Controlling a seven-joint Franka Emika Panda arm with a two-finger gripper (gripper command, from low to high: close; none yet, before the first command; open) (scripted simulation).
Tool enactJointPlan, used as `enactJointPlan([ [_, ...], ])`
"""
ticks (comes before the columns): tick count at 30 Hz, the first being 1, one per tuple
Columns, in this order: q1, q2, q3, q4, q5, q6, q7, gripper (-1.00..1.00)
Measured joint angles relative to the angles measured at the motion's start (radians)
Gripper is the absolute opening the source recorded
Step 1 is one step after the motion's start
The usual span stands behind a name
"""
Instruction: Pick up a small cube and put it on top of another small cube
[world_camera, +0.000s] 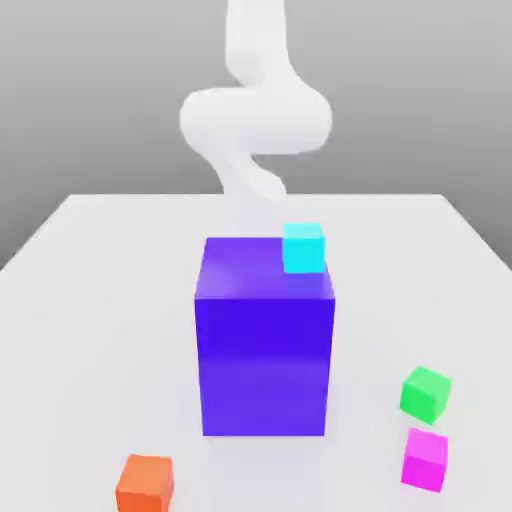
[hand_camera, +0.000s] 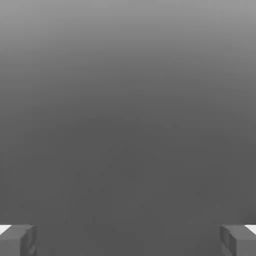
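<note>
Plainly, no brand, label or writing can be read on the magenta cube (world_camera: 425, 460), which sits on the white table (world_camera: 90, 330) near the green cube (world_camera: 426, 395) toward the exterior view's right, while the gripper (hand_camera: 128, 241) stands wide open.
</note>
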Motion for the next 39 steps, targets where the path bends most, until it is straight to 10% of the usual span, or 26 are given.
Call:
enactJointPlan([
  [17, 0.286, 0.623, -0.01, -0.085, 0.103, 0.237, -0.532, 0.0],
  [31, 0.387, 1.122, 0.017, -0.107, -0.026, 0.499, -0.708, 0.0],
  [32, 0.387, 1.148, 0.017, -0.102, -0.026, 0.52, -0.709, -1.0],
  [39, 0.387, 1.15, 0.018, -0.102, -0.028, 0.52, -0.707, -1.0],
])
